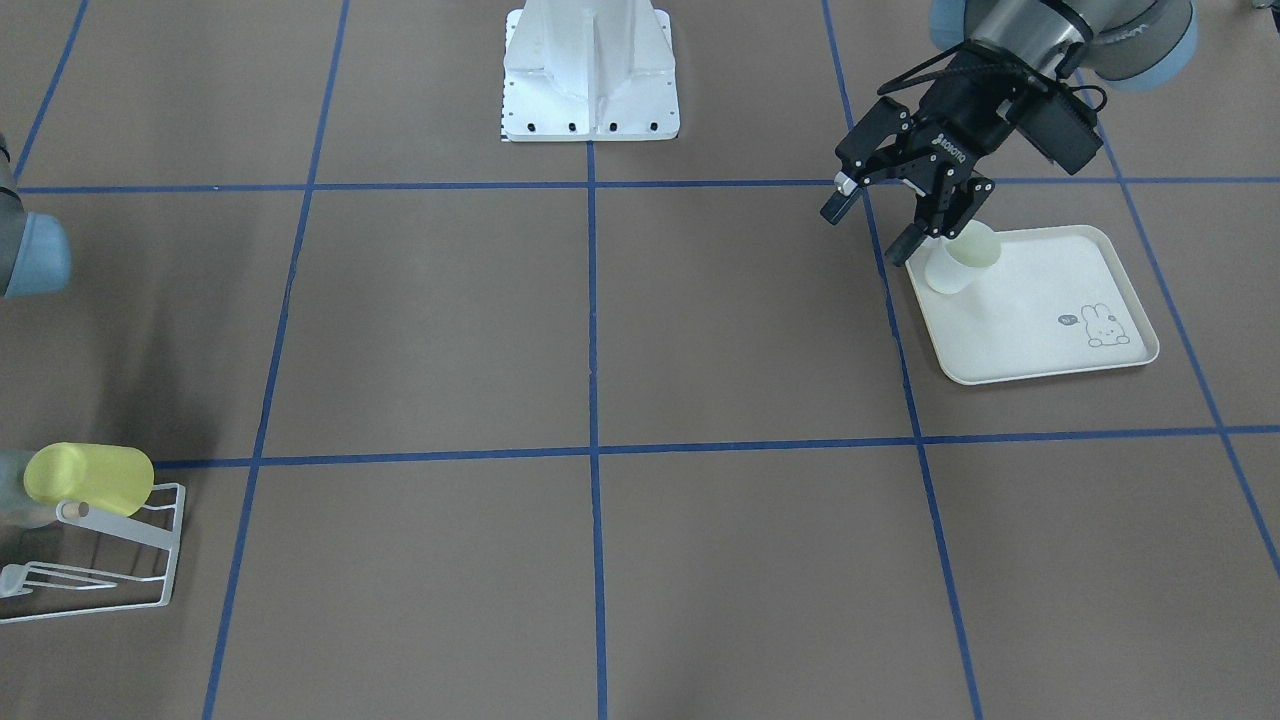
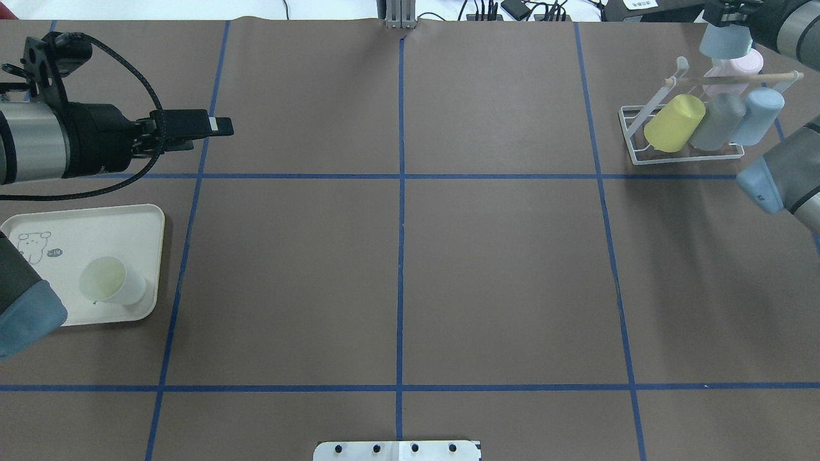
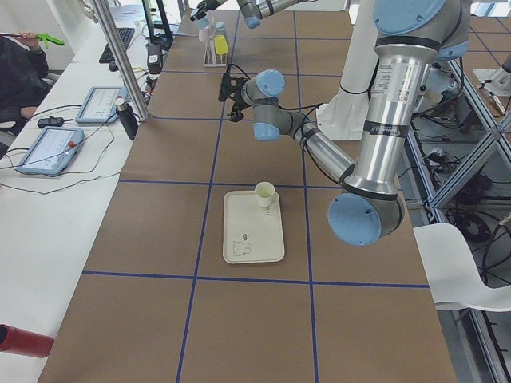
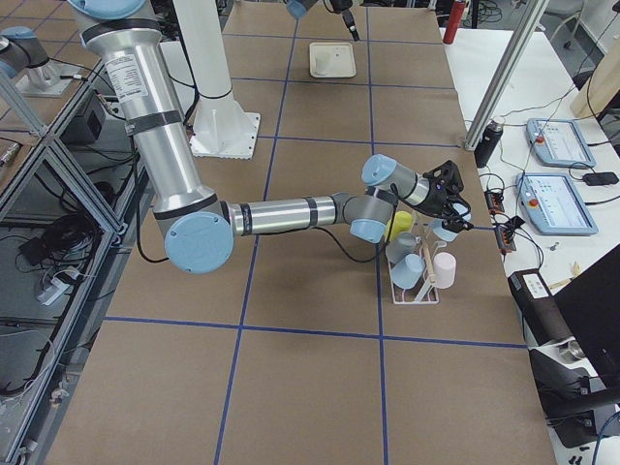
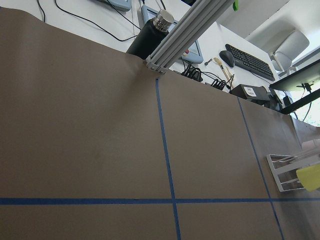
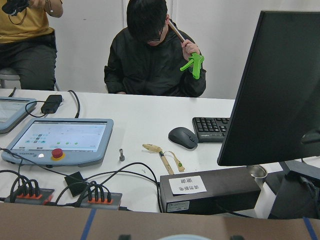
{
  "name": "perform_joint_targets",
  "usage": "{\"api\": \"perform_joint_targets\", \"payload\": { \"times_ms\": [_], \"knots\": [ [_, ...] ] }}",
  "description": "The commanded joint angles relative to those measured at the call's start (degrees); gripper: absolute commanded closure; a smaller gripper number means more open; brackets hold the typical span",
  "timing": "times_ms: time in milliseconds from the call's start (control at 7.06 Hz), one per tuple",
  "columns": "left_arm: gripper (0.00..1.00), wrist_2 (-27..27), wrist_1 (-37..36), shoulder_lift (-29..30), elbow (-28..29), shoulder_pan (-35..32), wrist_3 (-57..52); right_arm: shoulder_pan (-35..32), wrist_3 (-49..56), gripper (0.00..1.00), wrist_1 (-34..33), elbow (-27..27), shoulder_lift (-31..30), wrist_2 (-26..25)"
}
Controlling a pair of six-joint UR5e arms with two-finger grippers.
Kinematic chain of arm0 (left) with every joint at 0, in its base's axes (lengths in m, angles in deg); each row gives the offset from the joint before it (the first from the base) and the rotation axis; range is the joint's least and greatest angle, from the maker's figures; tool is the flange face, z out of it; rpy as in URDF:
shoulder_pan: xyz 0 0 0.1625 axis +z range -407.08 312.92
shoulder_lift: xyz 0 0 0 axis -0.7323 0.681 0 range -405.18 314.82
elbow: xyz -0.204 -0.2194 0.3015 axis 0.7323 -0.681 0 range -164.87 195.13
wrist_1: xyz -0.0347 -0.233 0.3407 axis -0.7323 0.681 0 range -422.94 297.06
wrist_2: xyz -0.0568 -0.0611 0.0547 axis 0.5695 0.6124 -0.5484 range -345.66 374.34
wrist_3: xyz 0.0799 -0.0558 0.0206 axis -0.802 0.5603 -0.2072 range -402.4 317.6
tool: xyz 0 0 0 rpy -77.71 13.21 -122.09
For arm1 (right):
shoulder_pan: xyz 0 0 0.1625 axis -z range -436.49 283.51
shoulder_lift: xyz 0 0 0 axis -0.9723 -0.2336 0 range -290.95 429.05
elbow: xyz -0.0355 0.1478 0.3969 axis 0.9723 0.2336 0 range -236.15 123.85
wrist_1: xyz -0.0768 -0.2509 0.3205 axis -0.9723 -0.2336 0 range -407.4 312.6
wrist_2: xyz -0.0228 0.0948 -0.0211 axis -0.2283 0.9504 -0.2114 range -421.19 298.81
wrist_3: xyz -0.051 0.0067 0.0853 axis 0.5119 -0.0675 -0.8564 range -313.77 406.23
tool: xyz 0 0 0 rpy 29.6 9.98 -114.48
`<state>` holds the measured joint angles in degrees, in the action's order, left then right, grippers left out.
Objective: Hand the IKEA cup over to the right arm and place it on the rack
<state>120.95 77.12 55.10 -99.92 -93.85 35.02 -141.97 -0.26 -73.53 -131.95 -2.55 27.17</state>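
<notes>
The right gripper (image 2: 726, 19) is hanging over the far right corner of the brown paper-covered table (image 2: 500, 275). Its black fingers are sitting on either side of the upper end of a light-blue plastic cup (image 2: 724, 43) and appear to be clamping it, though the view is too small to be sure of the contact. That cup is hanging just beyond the small white wire rack (image 2: 634, 150), close beside a pale pink plastic cup (image 2: 738, 67) that is showing behind the rack's light wooden dowel (image 2: 737, 79). Three more cups are leaning side by side on the rack's slanted prongs: a yellow plastic cup (image 2: 672, 123), a grey plastic cup (image 2: 719, 121) and a darker blue plastic cup (image 2: 757, 115). The left gripper (image 1: 868, 232) is hovering above the table with its thick black jaws spread wide and holding nothing. In the front-facing view one finger is overlapping the tray's corner, but the overhead and left side views are showing the gripper well apart from the tray, further out across the table. A whitish plastic cup with a pale green inside (image 2: 112, 282) is standing upright, mouth up, on the cream rectangular tray (image 2: 138, 224). It is sitting near the tray corner nearest the robot's base, diagonally opposite the small rabbit drawing (image 2: 32, 243).
</notes>
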Motion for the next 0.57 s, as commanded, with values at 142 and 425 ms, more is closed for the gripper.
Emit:
{"api": "perform_joint_targets", "payload": {
  "times_ms": [142, 425],
  "knots": [
    [0.00, -0.09, 0.03, 0.01, 0.00, 0.01, 0.27, 0.00, -0.01, 1.00, 0.03, 2.23, 1.28, 0.15],
    [0.00, -0.17, 0.03, 0.09, 0.00, 0.01, 0.53, 0.00, -0.01, 1.00, 0.03, 3.38, 1.73, 0.15]
  ]
}}
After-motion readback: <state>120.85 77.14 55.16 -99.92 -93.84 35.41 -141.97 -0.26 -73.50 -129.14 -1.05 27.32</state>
